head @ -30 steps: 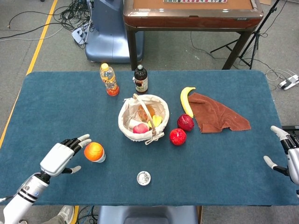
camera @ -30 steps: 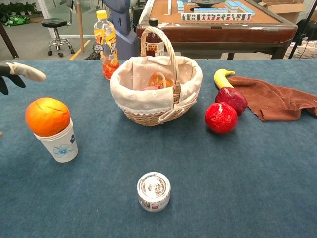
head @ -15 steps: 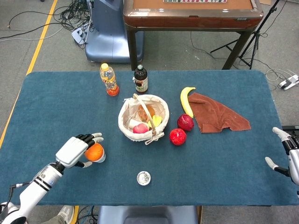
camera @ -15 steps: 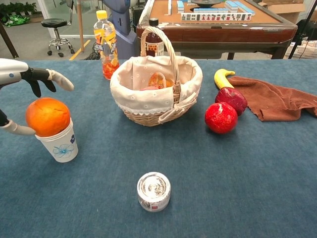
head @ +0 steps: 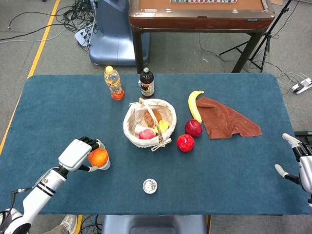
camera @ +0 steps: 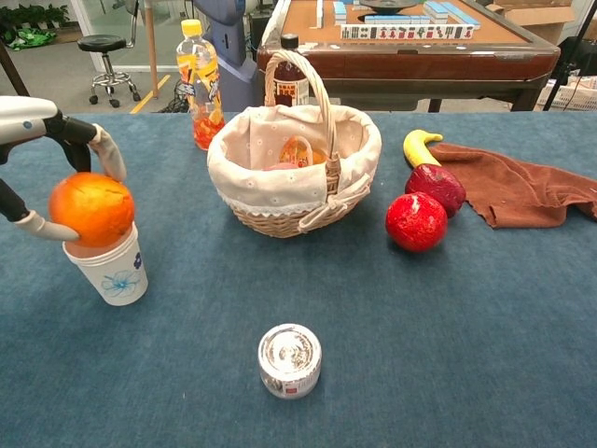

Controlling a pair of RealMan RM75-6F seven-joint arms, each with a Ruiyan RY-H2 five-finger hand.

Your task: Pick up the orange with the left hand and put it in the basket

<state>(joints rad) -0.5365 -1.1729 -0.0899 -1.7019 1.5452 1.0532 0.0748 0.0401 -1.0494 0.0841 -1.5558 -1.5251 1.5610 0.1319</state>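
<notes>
The orange (head: 99, 157) (camera: 91, 207) sits on top of a white paper cup (camera: 114, 272) near the table's front left. My left hand (head: 78, 154) (camera: 42, 126) wraps it from the left, with fingers (camera: 104, 149) over its top and the thumb against its lower side. The wicker basket (head: 130, 127) (camera: 280, 217), cloth-lined and holding several items, stands mid-table to the right of the cup. My right hand (head: 301, 165) hovers at the table's right edge, fingers apart and empty.
A small tin can (head: 150, 185) (camera: 290, 359) lies in front of the basket. Two red fruits (head: 185, 143) (head: 193, 127), a banana (head: 194, 104) and a brown cloth (head: 226, 119) lie to its right. An orange drink bottle (head: 113, 83) and a dark bottle (head: 146, 83) stand behind it.
My left hand moved right to the orange and closed its fingers around it; the orange sits slightly higher on the cup. The right hand barely moved.
</notes>
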